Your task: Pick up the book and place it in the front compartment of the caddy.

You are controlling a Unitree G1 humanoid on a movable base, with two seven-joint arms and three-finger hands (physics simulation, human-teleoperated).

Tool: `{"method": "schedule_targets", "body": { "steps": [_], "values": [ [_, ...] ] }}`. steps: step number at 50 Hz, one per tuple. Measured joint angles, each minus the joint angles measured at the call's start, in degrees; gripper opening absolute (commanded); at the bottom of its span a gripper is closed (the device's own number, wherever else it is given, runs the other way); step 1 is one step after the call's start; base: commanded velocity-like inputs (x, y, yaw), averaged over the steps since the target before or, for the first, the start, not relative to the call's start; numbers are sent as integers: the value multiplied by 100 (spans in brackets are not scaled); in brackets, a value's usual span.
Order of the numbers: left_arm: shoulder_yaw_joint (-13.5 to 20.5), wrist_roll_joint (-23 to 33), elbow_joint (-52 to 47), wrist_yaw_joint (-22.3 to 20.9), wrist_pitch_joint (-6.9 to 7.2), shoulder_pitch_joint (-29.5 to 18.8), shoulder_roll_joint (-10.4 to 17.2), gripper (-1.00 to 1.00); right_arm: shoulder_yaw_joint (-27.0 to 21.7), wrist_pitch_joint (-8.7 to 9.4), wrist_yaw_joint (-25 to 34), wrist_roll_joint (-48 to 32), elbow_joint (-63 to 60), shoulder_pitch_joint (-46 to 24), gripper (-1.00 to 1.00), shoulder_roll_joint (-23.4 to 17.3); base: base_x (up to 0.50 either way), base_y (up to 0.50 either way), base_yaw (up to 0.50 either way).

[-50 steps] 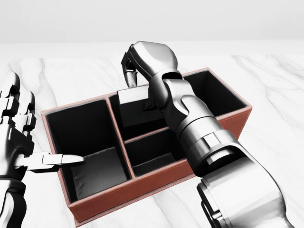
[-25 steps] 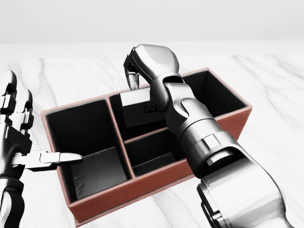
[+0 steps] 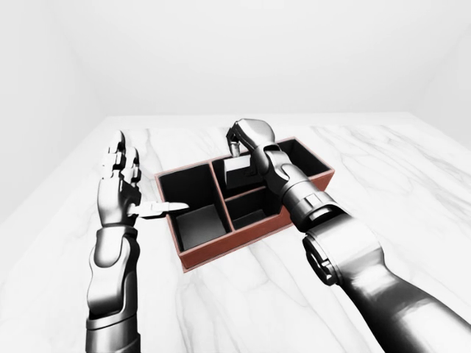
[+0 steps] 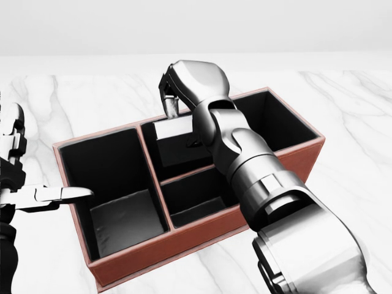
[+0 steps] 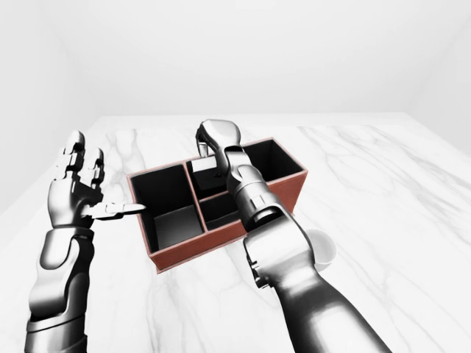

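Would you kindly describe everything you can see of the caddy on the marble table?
The caddy is a long, open-topped box with reddish-brown outer walls and a black lining. Dividers split it into compartments: a large one at the head view's left and two smaller ones in the middle; the arm partly hides another at the far right. It sits flat, angled, on the table. The book stands in the upper middle compartment under the right hand. The left hand points a finger over its left wall.

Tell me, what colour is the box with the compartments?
The caddy is reddish-brown outside and black inside, clearest in the head view.
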Motion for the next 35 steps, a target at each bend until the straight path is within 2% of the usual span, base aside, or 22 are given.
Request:
{"method": "schedule_targets", "body": {
  "steps": [35],
  "values": [
    [221, -228, 97, 69, 0, -195, 220, 100, 1, 0, -44, -68, 48, -97, -100, 80, 0, 0, 0]
  ]
}}
